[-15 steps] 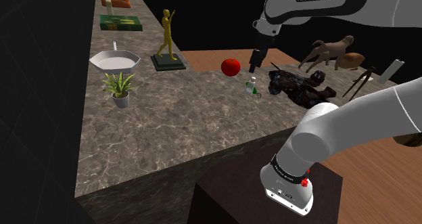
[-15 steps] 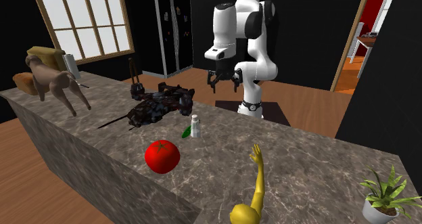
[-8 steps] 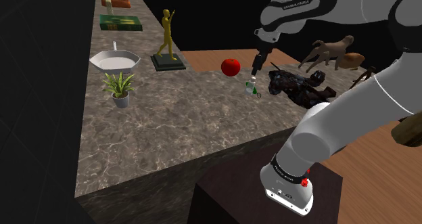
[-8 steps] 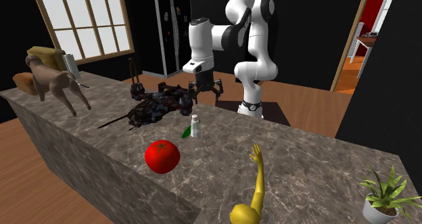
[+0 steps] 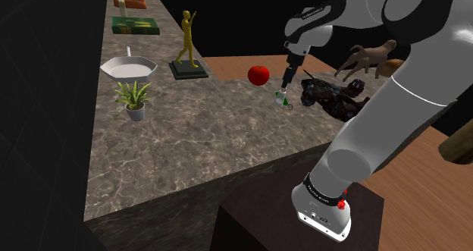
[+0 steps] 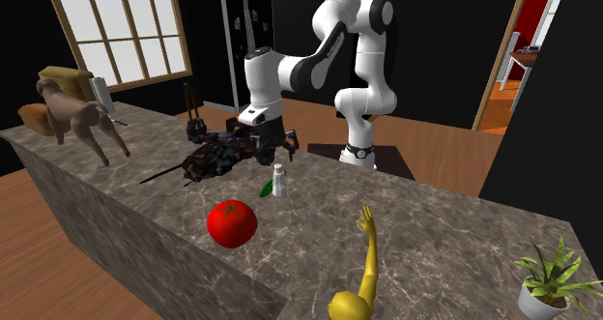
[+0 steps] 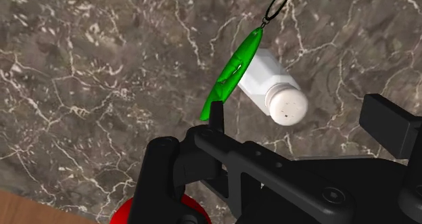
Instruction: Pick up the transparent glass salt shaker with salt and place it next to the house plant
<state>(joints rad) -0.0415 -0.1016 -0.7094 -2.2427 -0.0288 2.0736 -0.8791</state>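
Salt shaker stands on counter beside keyring.

Polished, veined marble counter — glossy-skinned tomato, clear glass salt shaker

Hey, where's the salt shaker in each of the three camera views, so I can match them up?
Shoulder view: shaker on the counter, right of centre, overlapping the green tag.
Second exterior view: shaker near the centre, tag at its left.
Wrist view: shaker right beside the tag.
Shared landmark: the green tag, next to the shaker in all three.
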